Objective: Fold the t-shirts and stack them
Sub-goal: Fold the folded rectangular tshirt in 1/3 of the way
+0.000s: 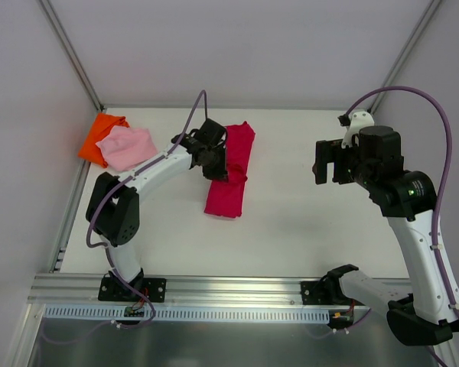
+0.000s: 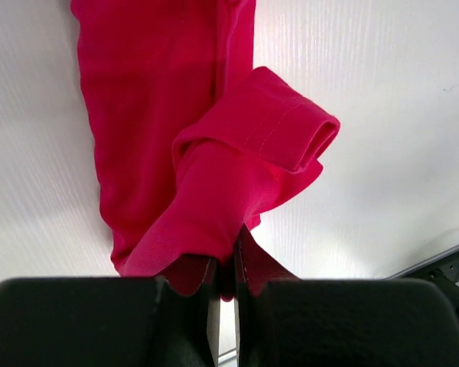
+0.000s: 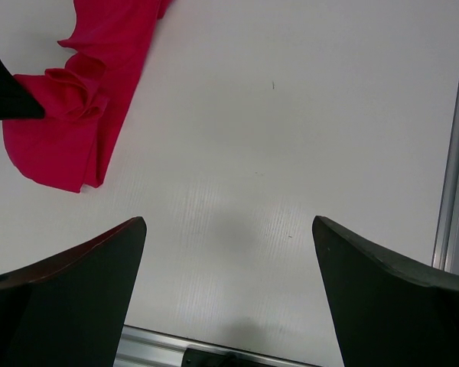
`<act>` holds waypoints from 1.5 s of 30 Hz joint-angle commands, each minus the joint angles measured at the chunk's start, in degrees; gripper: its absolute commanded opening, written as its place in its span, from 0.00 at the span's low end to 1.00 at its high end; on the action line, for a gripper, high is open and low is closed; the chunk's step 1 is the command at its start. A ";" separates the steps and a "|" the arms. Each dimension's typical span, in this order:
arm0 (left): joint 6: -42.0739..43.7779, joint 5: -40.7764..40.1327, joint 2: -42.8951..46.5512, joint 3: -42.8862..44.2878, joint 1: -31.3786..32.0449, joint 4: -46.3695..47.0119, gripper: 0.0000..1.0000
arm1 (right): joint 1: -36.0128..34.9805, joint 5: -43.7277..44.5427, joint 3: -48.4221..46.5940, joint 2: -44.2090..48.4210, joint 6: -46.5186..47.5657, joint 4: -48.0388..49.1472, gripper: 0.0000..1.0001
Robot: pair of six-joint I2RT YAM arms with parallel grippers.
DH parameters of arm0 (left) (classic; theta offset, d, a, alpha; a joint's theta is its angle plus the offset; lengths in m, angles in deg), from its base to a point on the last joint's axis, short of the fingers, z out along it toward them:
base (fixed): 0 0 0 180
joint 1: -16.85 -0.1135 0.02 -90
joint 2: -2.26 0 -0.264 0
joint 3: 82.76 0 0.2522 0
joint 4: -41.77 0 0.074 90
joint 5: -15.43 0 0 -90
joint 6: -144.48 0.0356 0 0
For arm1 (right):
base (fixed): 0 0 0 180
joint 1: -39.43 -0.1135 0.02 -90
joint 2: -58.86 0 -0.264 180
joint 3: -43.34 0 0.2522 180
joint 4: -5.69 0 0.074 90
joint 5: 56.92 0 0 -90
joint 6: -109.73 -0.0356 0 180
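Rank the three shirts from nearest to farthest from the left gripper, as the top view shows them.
1. Red shirt: mid-table, pinched in the left gripper.
2. Pink shirt: to the gripper's left, lying partly on the orange one.
3. Orange shirt: far-left corner, beyond the pink.

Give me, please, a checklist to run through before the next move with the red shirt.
1. The left pincer is shut on the red shirt: ok.
2. The red shirt is folded flat: not ok; a bunch is lifted at the pincer, and the rest lies in a long strip.
3. The right pincer is open and clear of the cloth: ok.
4. The pink shirt lies on the orange shirt in the far left corner: ok.
5. Number of layers gripped: cannot tell.
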 commanded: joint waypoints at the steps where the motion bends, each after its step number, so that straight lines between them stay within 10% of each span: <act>1: 3.11 1.87 -1.43 4.05 -0.97 -1.20 0.00 | -0.23 1.34 -0.43 0.14 1.21 -0.51 0.96; 6: 4.17 3.45 -3.45 4.85 -1.41 -1.12 0.01 | -0.32 1.52 -0.34 0.23 1.39 -0.77 0.96; 7: 4.26 3.54 -3.72 5.20 -1.58 -1.38 0.14 | -0.32 1.52 -0.34 0.14 1.48 -0.86 0.96; 8: 4.35 3.28 -3.81 5.20 -1.50 -1.38 0.82 | -0.23 1.52 -0.25 0.22 1.39 -0.86 0.96; 9: 4.35 2.93 -3.81 5.11 -1.58 -1.21 0.99 | -0.32 1.52 -0.25 0.14 1.39 -0.77 0.96; 23: 5.05 0.64 2.34 4.50 -1.58 -2.61 0.99 | -0.23 -0.59 0.80 -0.30 1.30 -0.07 0.97; 29: -1.01 1.43 15.43 -16.46 -1.58 3.80 0.99 | -0.32 -1.03 1.33 0.14 1.13 0.81 0.96; 45: -3.12 3.20 18.34 -31.01 -1.50 17.69 0.99 | -0.32 -4.11 0.63 -1.62 0.51 1.08 0.96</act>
